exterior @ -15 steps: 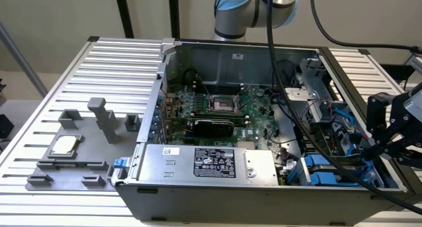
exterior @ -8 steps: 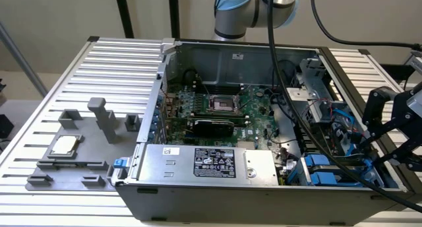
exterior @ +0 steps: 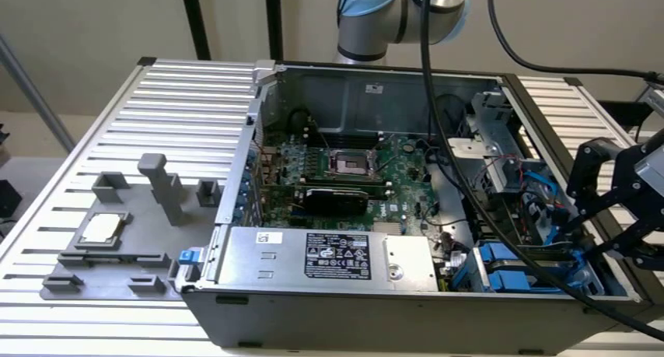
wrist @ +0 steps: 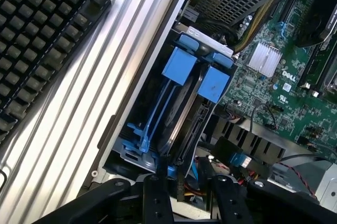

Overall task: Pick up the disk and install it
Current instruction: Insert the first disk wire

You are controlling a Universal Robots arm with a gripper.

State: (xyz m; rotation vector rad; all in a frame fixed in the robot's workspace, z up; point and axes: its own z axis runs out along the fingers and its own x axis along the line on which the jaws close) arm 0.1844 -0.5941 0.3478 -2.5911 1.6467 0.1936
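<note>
- The slatted table (exterior: 155, 100) carries everything. Its bare slats run alongside the tool, past the case wall, and we judge them the widest free room near it.
- The open computer case (exterior: 363, 318) lies under the tool. Its side wall is a hard edge close beside one finger.
- The keyboard (wrist: 37, 39) lies beyond the slats, well apart from the tool.
- The circuit board (wrist: 295, 92) spreads out on the tool's other side, crowded with parts, so there is little room to swing that way.
- The drive bay (wrist: 131, 153) sits just ahead of the fingertips and holds two blue carriers side by side.
- The disk (wrist: 210, 84) stands on edge in that bay, in line with the tool and with its near end between the fingers. Its blue tab is at the end farthest from the tool.
- The gripper (wrist: 187, 184) has its fingers part open, astride the near end of the disk.
- We judge the installing step not to be near its end yet, because the gripper has still to close on the disk. We cannot tell if it is pushed fully home.
- Any move from here calls for a straight path along the slot, keeping off the wall.
- The thin red and black wires (wrist: 284, 168) near one finger could snag.
</note>
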